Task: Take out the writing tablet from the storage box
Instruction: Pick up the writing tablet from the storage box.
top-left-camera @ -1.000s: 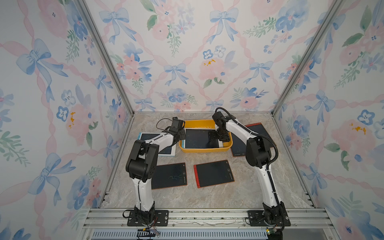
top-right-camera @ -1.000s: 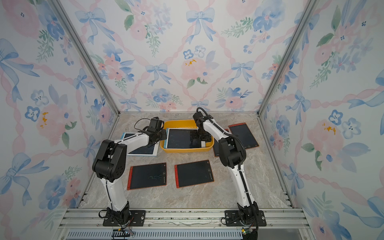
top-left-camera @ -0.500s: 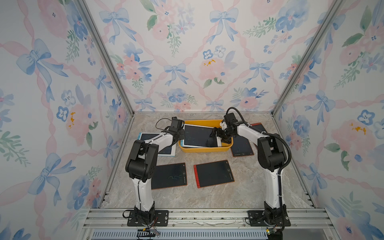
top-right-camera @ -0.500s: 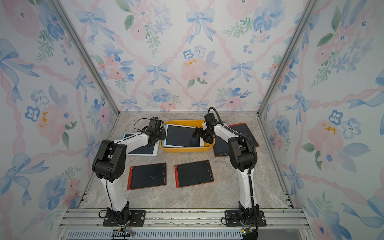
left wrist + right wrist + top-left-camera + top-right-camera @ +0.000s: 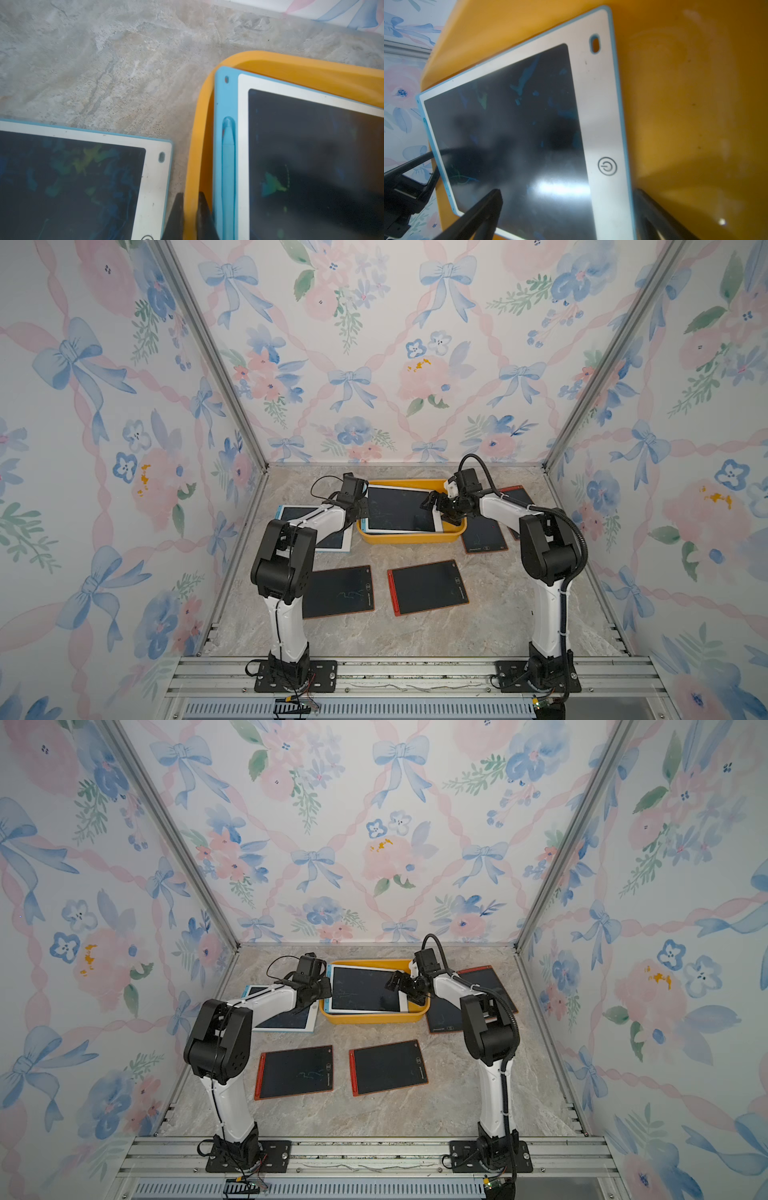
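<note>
Pinching the storage box [image 5: 199,128] rim at nine o'clock with left fingers [image 5: 176,216]; holding right fingers [image 5: 483,209] spread wide at the writing tablet [image 5: 512,124]'s three o'clock edge inside.

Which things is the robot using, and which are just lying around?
Job: storage box; blue-framed writing tablet inside; left gripper, pinching the rim; right gripper, open.
Lying about: blue-framed tablet on the table; two red-framed tablets in front; two tablets at the right.

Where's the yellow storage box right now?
The shallow yellow-orange plastic storage box sits rear centre in both top views, its left rim pinched by the left tool.
</note>
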